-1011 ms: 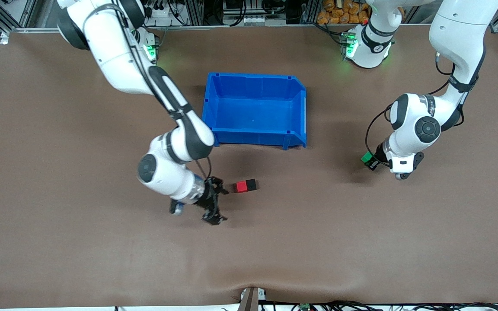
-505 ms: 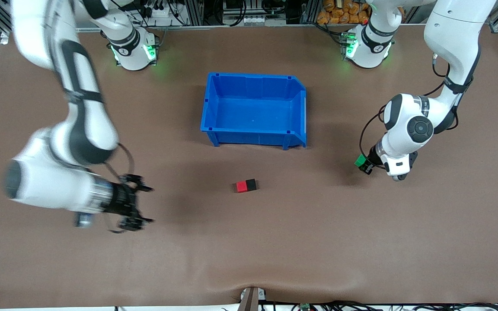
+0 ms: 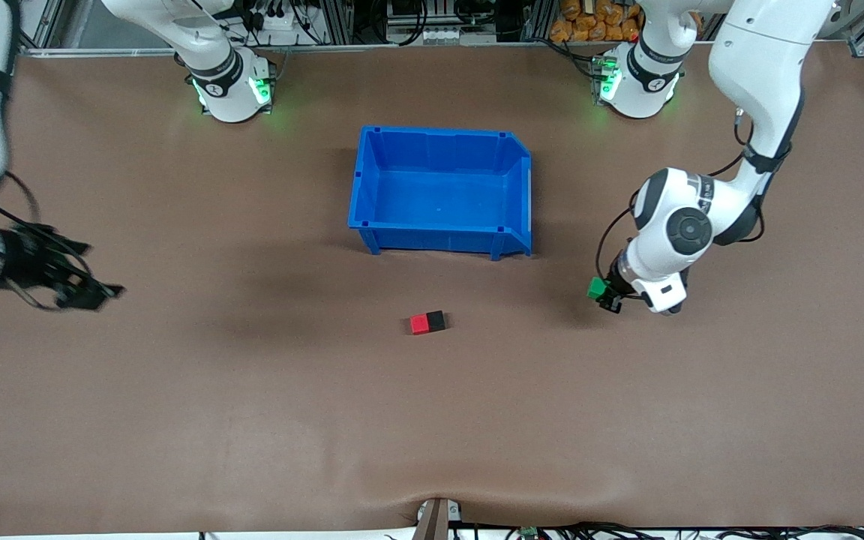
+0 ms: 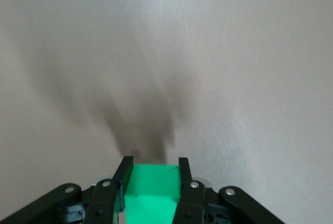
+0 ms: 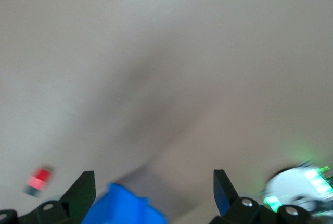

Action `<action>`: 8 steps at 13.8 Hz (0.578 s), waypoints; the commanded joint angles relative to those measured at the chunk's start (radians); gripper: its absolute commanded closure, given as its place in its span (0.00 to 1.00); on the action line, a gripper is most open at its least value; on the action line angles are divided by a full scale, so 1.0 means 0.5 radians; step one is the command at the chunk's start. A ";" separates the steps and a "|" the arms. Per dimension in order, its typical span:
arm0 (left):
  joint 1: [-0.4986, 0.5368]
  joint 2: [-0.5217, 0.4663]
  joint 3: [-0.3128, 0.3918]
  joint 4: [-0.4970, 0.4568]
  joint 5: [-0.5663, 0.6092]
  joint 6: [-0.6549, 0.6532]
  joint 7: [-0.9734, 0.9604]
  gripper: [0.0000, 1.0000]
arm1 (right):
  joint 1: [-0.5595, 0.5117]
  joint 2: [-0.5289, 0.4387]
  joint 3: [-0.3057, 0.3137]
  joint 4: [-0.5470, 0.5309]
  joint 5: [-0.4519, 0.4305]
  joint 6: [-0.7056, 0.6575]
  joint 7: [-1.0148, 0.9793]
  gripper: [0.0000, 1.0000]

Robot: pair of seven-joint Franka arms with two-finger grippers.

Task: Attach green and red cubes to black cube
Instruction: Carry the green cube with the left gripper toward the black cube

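Note:
A red cube (image 3: 420, 324) and a black cube (image 3: 436, 321) sit joined side by side on the brown table, nearer to the front camera than the blue bin; the pair also shows small in the right wrist view (image 5: 37, 180). My left gripper (image 3: 603, 294) is shut on the green cube (image 3: 596, 288), held above the table toward the left arm's end; the green cube (image 4: 152, 193) sits between the fingers in the left wrist view. My right gripper (image 3: 76, 274) is open and empty, up over the table's edge at the right arm's end.
An empty blue bin (image 3: 443, 191) stands mid-table, farther from the front camera than the joined cubes; a corner of the bin (image 5: 122, 206) shows in the right wrist view. Both arm bases stand along the edge farthest from the front camera.
My right arm has swung away from the joined cubes toward the right arm's end of the table. My left gripper has carried the green cube a little toward the joined cubes.

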State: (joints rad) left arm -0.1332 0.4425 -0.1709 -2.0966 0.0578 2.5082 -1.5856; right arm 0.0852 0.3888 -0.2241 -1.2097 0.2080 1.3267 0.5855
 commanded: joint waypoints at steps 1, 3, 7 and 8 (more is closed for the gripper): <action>-0.077 0.102 0.001 0.222 0.013 -0.177 -0.255 1.00 | -0.036 -0.234 0.046 0.011 -0.255 -0.052 -0.558 0.00; -0.159 0.207 -0.005 0.428 -0.005 -0.322 -0.497 1.00 | -0.069 -0.415 0.043 -0.019 -0.391 -0.131 -0.985 0.00; -0.310 0.345 -0.005 0.680 -0.097 -0.405 -0.801 1.00 | -0.149 -0.719 0.046 -0.375 -0.373 -0.067 -1.184 0.00; -0.359 0.385 -0.005 0.750 -0.122 -0.423 -0.869 1.00 | -0.149 -0.732 0.049 -0.397 -0.373 -0.067 -1.092 0.00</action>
State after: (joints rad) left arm -0.2808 0.5828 -0.1793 -1.8105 0.0286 2.3365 -1.9703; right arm 0.0149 0.0828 -0.2230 -1.3004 0.0359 1.2542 0.0070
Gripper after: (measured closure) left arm 0.604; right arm 0.000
